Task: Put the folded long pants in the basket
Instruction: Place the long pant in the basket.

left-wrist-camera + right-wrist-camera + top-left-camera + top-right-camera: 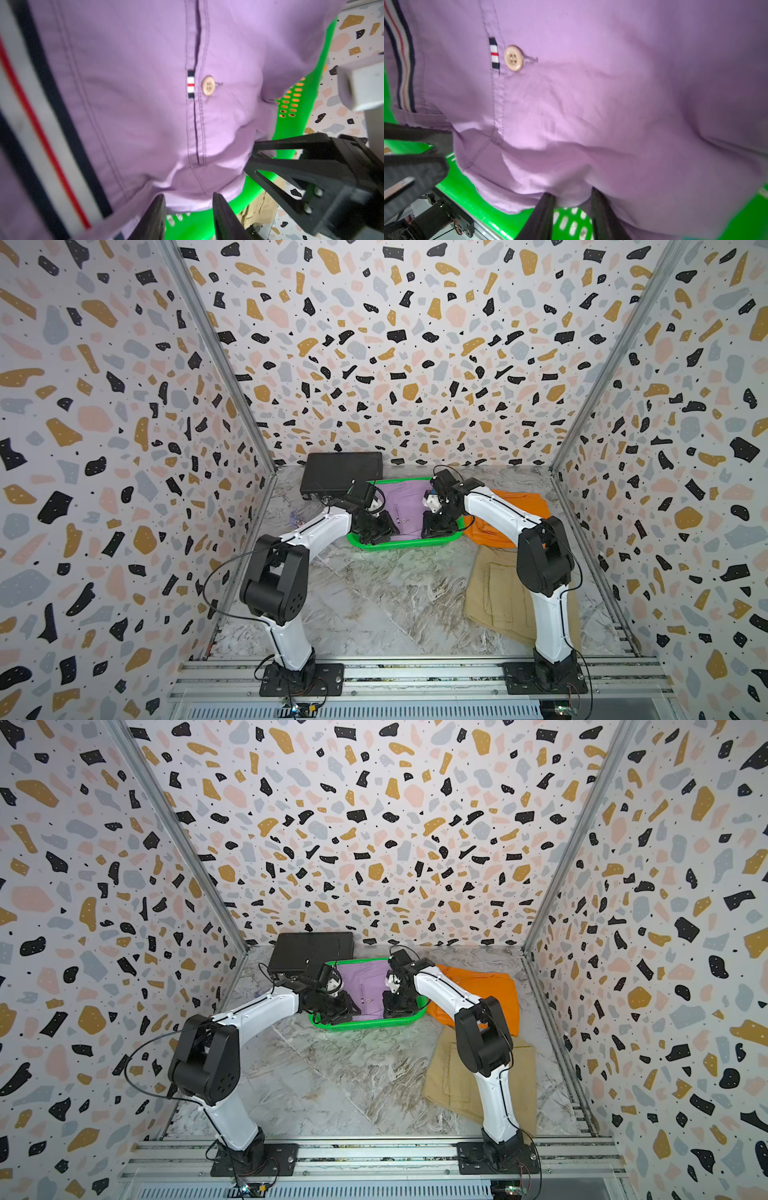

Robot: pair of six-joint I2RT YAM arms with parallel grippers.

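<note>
The lilac folded long pants (pixel 405 506) (pixel 370 986) lie inside the green basket (pixel 399 545) (pixel 361 1026), near the back of the table. They fill both wrist views (pixel 135 93) (pixel 591 93), showing a button and a striped side band. My left gripper (pixel 380 531) (pixel 189 199) is at their near left edge, its fingers part open at the cloth hem. My right gripper (pixel 436 526) (pixel 573 197) is part open by the same cloth at the near right edge. The orange pants (pixel 515 506) and the khaki pants (pixel 494 597) lie on the table, to the right of the basket.
A flat black box (pixel 340 477) (pixel 309 952) stands behind the basket's left corner, against the back wall. Patterned walls close in the left, right and back sides. The marble tabletop (pixel 374 605) stretches between the two arm bases.
</note>
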